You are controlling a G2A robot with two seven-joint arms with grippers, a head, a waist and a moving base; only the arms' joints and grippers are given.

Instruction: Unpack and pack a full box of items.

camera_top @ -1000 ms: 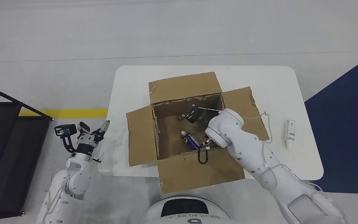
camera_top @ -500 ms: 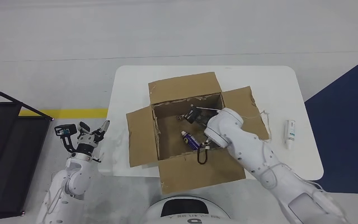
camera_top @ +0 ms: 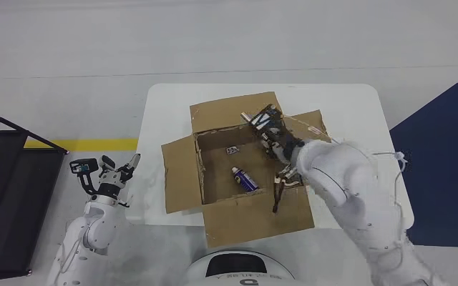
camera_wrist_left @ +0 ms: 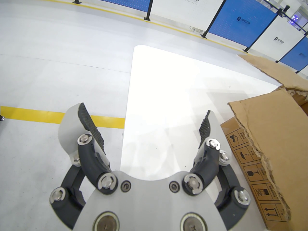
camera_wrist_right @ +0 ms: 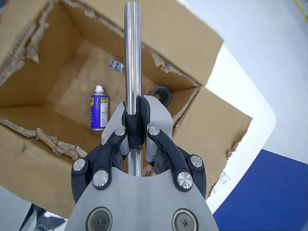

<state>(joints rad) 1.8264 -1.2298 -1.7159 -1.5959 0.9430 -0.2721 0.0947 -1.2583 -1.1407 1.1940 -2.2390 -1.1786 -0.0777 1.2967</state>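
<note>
An open cardboard box [camera_top: 236, 111] stands mid-table with its flaps spread. My right gripper [camera_top: 268, 129] hangs above the box's far right corner, shut on a shiny metal rod [camera_wrist_right: 132, 49] that sticks out past its fingers [camera_wrist_right: 144, 108]. On the box floor lie a blue spray can [camera_wrist_right: 98, 111], a small blister pack [camera_wrist_right: 116, 65] and a black ring [camera_wrist_right: 161, 94]. The can [camera_top: 243, 179] lies near the box's middle in the top view. My left gripper [camera_wrist_left: 144, 118] is open with nothing in it, off the table's left edge beside the box flap [camera_wrist_left: 269, 126].
The white table [camera_top: 343, 107] has bare room to the left and right of the box. A small white tube [camera_wrist_right: 221, 181] lies on the table beyond the right flap. A black rack [camera_top: 21, 200] stands on the floor at the far left.
My right arm has risen out of the box toward its far right corner, bringing the metal rod up with it. The left arm has stayed put.
</note>
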